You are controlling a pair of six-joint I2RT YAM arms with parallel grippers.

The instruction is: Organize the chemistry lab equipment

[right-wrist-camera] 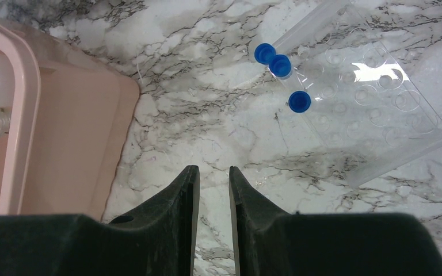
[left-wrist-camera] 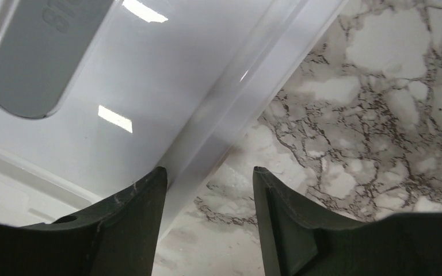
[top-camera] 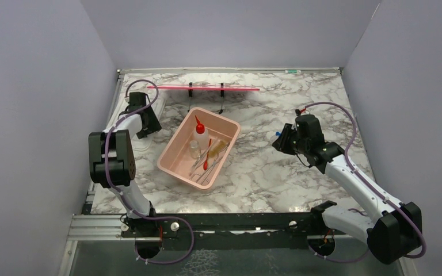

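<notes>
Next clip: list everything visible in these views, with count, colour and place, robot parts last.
pink tub: one, pink, table centre.
squeeze bottle: one, clear with red nozzle, in the tub.
glass vial: one, clear, in the tub beside the bottle.
thin tools: several, metal, red and tan, in the tub; count unclear.
blue-capped tubes: three, clear, at the rack's end.
clear rack: one, transparent, right of the tub.
white tray: one, white, left rear.
red panel: one, on black supports, rear.
table: one, marbled white.
left gripper: black, open, tray's edge between its fingers.
right gripper: black, narrowly open, empty.
</notes>
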